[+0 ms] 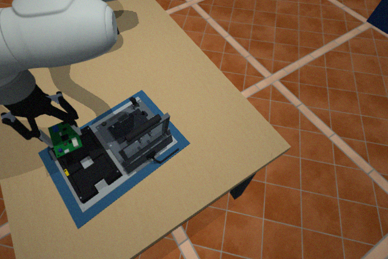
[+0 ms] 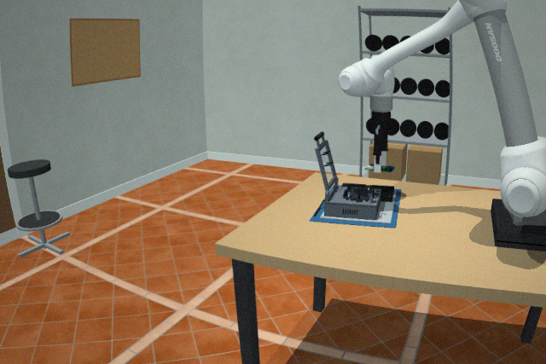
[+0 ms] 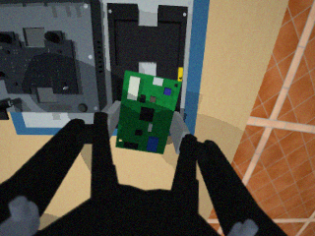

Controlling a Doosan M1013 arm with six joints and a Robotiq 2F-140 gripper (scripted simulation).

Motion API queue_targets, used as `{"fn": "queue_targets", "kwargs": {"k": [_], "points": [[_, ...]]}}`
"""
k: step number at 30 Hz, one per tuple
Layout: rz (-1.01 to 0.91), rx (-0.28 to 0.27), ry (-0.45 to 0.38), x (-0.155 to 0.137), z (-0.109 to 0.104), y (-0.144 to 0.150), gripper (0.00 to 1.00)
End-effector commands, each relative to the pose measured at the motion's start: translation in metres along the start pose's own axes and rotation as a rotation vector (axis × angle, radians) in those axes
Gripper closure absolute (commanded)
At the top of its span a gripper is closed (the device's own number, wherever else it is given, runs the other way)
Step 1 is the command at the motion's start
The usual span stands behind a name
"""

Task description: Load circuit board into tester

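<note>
A tan tabletop (image 2: 397,254) on dark legs stands in a grey-walled room with a terracotta tile floor (image 2: 132,240). A brown board (image 2: 105,50) hangs on the left wall, a stool (image 2: 31,201) stands below it, and a metal rack (image 2: 360,87) with rows of black balls stands by the back wall with two cardboard boxes (image 2: 423,164) at its foot. The white arm (image 2: 502,65) rises from a black base (image 2: 500,236) at the tabletop's right edge.

On a blue mat (image 1: 78,215) sit the black tray (image 1: 90,168) and, just beside it, the grey tester (image 1: 137,133), whose lid (image 2: 325,161) stands upright and open, handle at the top.

The gripper (image 3: 146,132) hangs above the tray's end farthest from the tabletop's front edge, pinching the green board (image 3: 148,110) by its two long edges, one grey pad (image 3: 177,132) on each side. The board is lifted clear of the tray and held face up, roughly level. In the wrist view its white connector (image 3: 133,88) lies at the end away from the wrist, on the corner nearer the tester, and a blue part (image 3: 153,144) sits at the end nearer the wrist. Below the board the tray's pockets show dark, with pale recesses cut in their walls. The tester lies to the board's left in that view, apart from it.
</note>
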State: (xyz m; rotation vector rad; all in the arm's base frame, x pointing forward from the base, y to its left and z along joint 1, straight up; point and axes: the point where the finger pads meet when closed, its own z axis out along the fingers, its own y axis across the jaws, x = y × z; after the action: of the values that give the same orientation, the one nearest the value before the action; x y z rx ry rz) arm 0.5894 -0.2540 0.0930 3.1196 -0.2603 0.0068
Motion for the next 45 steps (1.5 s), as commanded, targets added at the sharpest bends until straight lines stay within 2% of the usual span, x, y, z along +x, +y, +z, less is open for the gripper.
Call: {"fn": "queue_targets", "kwargs": {"k": [1, 21, 23, 38, 45], "points": [[-0.134, 0.006, 0.002, 0.0000, -0.0001, 0.0000, 0.54], [-0.607, 0.006, 0.004, 0.0000, -0.0001, 0.0000, 0.54], [-0.607, 0.006, 0.004, 0.0000, -0.0001, 0.0000, 0.54], [-0.969, 0.005, 0.005, 0.0000, -0.0001, 0.0000, 0.54], [-1.078, 0.005, 0.005, 0.0000, -0.0001, 0.0000, 0.54]]}}
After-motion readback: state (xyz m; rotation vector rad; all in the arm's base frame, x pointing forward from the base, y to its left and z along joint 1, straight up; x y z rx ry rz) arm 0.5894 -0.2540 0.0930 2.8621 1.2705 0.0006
